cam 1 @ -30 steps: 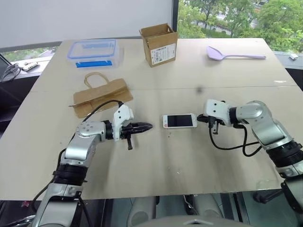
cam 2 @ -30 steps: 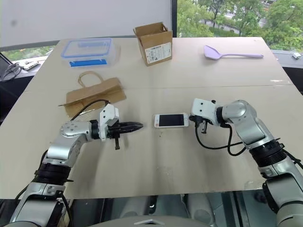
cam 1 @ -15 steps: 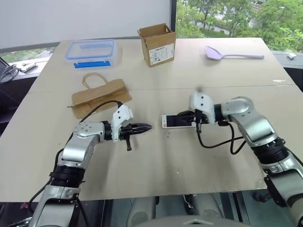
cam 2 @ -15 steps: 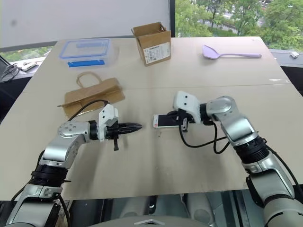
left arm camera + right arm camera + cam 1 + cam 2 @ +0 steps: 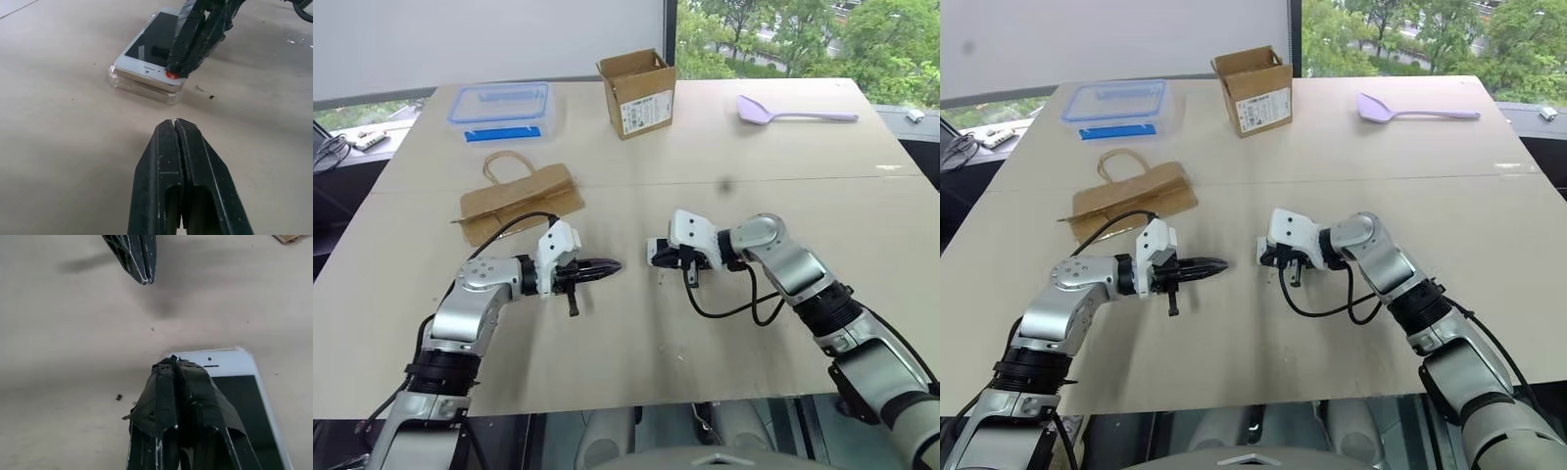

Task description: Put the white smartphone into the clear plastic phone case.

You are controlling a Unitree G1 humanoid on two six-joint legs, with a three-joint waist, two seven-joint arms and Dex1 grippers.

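Left eye view, centre: one phone (image 5: 654, 252), mostly hidden behind the right gripper (image 5: 668, 257); just its white end shows at the gripper's left. Left wrist view gives more: one phone, white bezel, black screen, lying in or on one clear case (image 5: 146, 88), whose rim shows under and round the near end. Whether the phone is fully seated cannot be told; its far end is partly hidden by the dark fingers (image 5: 195, 41) above it.

Right gripper: one, jaws pressed together, holding nothing, tips on the phone's end by its corner. Right wrist view: fingers cover the phone's left side; the screen runs off the lower right.

Left gripper (image 5: 612, 264): one, jaws closed and empty, left of centre, tips pointing at the phone, apart from it.

Table (image 5: 636, 352), other items, one each:
- clear box with blue-rimmed lid (image 5: 501, 110), upper left
- cardboard box (image 5: 637, 91), top centre, open
- lilac spoon (image 5: 795, 112), upper right
- paper bag (image 5: 519, 201), flat, left of centre
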